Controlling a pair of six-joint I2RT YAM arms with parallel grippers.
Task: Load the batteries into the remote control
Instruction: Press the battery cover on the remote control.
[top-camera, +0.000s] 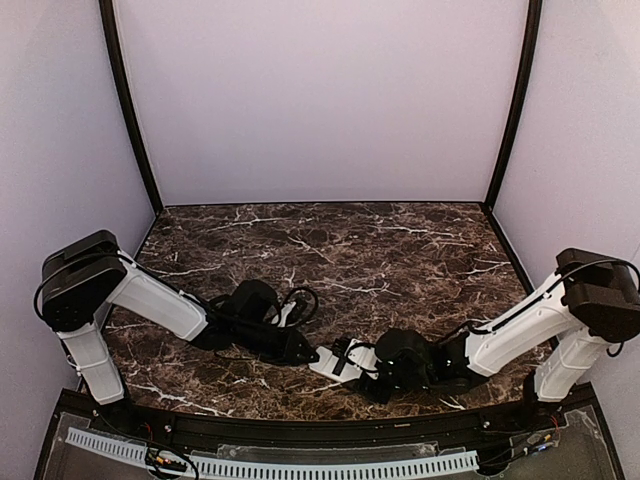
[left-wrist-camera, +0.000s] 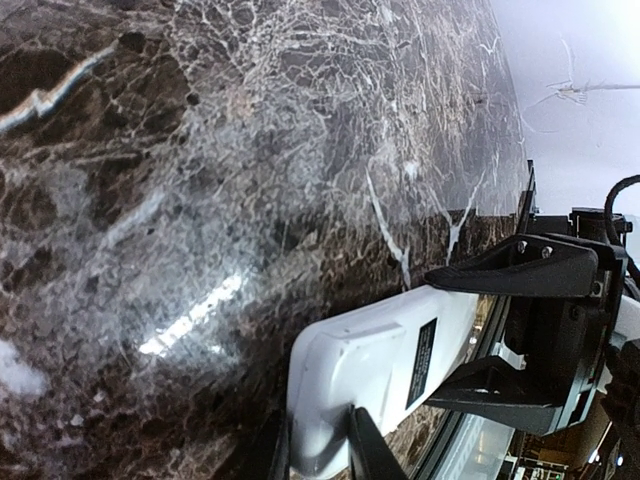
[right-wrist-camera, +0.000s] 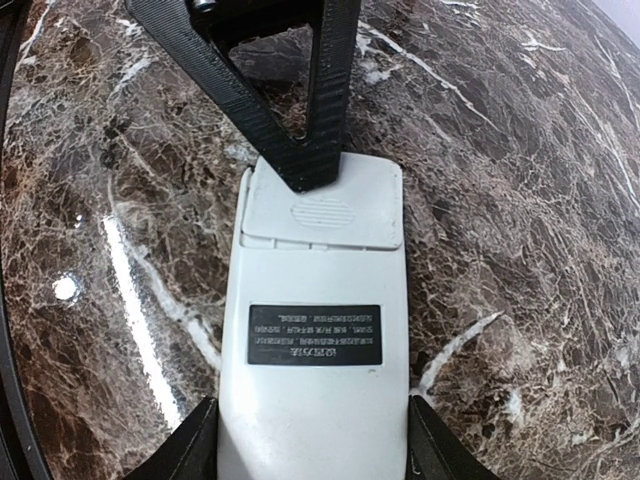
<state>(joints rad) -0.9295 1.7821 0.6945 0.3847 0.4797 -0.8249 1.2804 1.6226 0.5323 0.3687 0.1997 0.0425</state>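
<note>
The remote control (top-camera: 335, 362) lies back up on the marble, near the table's front edge. Its white back carries a black label (right-wrist-camera: 315, 335) and a ribbed battery cover (right-wrist-camera: 325, 205), which sits closed. My right gripper (right-wrist-camera: 312, 440) is shut on the remote's label end, one finger against each long side. My left gripper (left-wrist-camera: 322, 445) is shut on the cover end. One of its fingers (right-wrist-camera: 300, 150) presses on top of the cover and the other stands against the remote's outer edge. No batteries are in view.
The brown marble table (top-camera: 350, 240) is enclosed by pale walls at the back and both sides. Black cables (top-camera: 290, 300) loop behind the left wrist. A black rail (top-camera: 300, 430) runs along the front edge just below the remote.
</note>
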